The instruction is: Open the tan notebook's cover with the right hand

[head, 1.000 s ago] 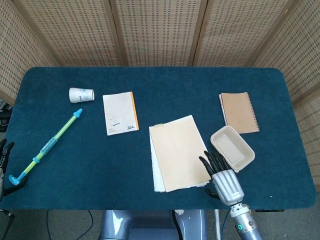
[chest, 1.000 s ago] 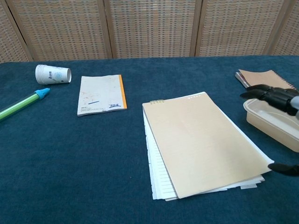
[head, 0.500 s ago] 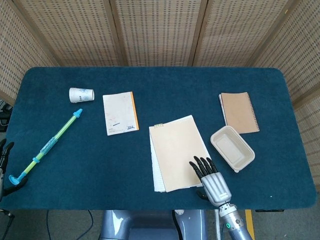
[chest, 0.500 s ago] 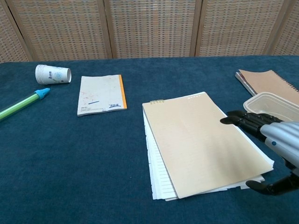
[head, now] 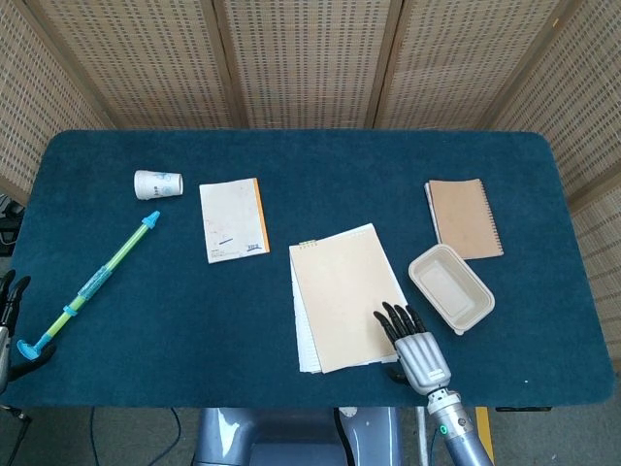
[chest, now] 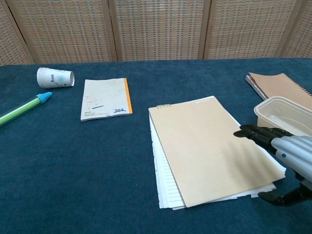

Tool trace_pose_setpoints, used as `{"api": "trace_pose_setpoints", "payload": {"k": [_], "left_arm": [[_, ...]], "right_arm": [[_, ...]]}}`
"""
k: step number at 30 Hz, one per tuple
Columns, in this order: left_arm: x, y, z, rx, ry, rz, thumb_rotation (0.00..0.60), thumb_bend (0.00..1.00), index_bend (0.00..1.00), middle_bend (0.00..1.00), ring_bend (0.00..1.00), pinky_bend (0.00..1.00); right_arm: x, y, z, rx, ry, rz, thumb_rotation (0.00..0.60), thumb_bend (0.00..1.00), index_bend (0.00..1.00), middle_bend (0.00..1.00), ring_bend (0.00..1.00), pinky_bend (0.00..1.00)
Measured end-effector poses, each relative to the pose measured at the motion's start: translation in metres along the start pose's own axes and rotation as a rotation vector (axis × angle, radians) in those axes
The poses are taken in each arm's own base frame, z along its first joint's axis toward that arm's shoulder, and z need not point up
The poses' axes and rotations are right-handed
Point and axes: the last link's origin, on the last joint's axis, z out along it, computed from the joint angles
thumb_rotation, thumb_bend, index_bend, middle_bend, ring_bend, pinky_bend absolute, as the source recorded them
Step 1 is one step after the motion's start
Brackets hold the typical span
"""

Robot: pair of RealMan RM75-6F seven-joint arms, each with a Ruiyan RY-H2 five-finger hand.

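One thin, light, floppy cover tops the tan notebook (head: 343, 296), best caught at its near right edge, where the right hand (head: 417, 347) hovers, fingers spread and empty.

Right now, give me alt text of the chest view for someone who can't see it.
The right hand hovers open at the tan notebook's closed cover, near its right edge, fingers spread. A plastic container sits just beyond; a paper cup and small notepad lie far left.
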Motion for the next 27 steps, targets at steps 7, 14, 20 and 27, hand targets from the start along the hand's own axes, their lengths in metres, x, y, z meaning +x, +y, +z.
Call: {"api": "trace_pose_setpoints", "payload": {"k": [7,14,20,27], "left_arm": [[0.0,0.0,0.0,0.001,-0.001,0.001,0.6,0.1,0.0,0.0,0.0,0.05],[-0.001,0.001,0.0,-0.002,-0.002,0.003,0.6,0.1,0.0,0.0,0.0,0.05],[-0.001,0.0,0.001,0.0,-0.001,0.004,0.6,0.1,0.0,0.0,0.0,0.05],[-0.001,0.0,0.001,0.0,0.0,0.002,0.6,0.1,0.0,0.0,0.0,0.05]], "right_arm": [[-0.008,0.002,0.004,-0.009,-0.02,-0.002,0.6,0.39,0.1,0.0,0.0,0.0],[-0.011,0.005,0.01,-0.02,-0.025,-0.001,0.6,0.39,0.1,0.0,0.0,0.0],[-0.014,0.006,0.013,-0.027,-0.034,-0.001,0.6,0.39,0.1,0.0,0.0,0.0],[-0.017,0.008,0.015,-0.033,-0.04,-0.005,0.6,0.4,0.1,0.0,0.0,0.0]]}}
